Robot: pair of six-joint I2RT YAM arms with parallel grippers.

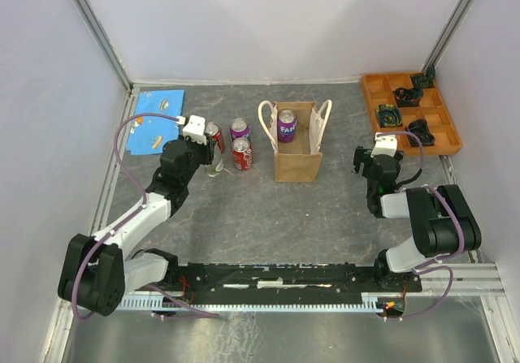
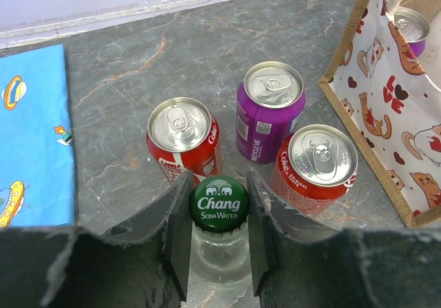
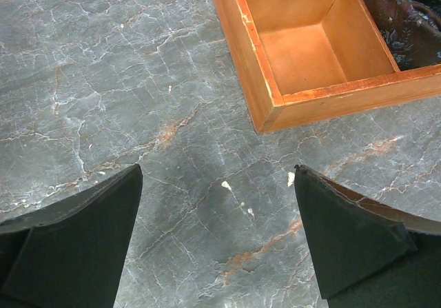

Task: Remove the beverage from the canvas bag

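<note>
Top view: canvas bag [image 1: 296, 164] upright mid-table, purple can [image 1: 286, 125] standing inside.
Left wrist: left gripper [image 2: 218, 184] clamped on a bottle [image 2: 219, 253], cap reading "Chang Soda Water"; red Coke cans [image 2: 182, 139] beyond; bag print shows cats and hearts.
Right wrist: right gripper [image 3: 217, 184] spread wide above the table [image 3: 138, 80], near the orange tray [image 3: 240, 39].

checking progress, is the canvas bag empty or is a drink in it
Not empty: a purple can stands upright inside the canvas bag, its silver top showing through the open mouth.
</note>
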